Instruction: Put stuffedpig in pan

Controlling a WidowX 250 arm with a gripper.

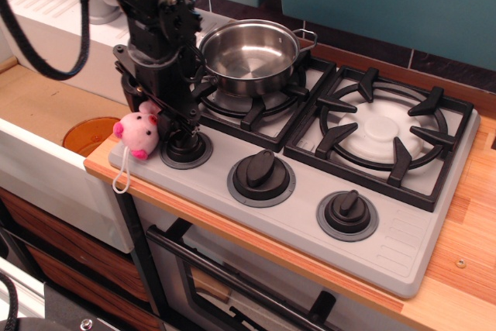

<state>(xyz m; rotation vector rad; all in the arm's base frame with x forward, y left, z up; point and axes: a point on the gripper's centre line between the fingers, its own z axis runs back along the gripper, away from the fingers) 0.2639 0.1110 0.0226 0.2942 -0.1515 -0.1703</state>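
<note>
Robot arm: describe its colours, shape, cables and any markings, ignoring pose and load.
The arm is black throughout, a blocky stack of housings with small silvery screw heads. A thick black cable loops off its left side. The claw is black too, with narrow fingers. No markings are legible.

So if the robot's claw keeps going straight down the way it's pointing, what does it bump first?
Probably the stuffedpig: the gripper points down right at its back. Just beside it sits the leftmost stove knob, so depth makes this uncertain.
</note>
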